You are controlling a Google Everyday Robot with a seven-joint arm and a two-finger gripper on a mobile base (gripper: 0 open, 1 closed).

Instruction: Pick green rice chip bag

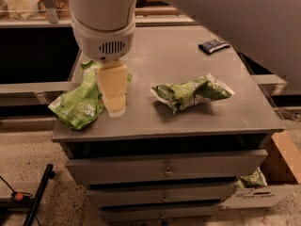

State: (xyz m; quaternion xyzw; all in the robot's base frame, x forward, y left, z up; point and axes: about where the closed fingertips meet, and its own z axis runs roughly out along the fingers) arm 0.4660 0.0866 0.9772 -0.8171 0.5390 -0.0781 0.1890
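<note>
The green rice chip bag (79, 102) is bright lime green with a white round logo. It lies at the front left corner of the grey cabinet top (188, 55), partly over the edge. My gripper (114, 102) hangs from the big white arm just above and to the right of this bag, and its cream fingers cover the bag's right side. A smaller, darker green bag with white edges (192, 92) lies crumpled in the middle right of the top.
A small dark packet (213, 45) lies at the back right of the top. The cabinet has drawers (164, 168) below. A cardboard box (263, 182) stands on the floor at the right. A black stand leg (37, 192) lies on the floor at the left.
</note>
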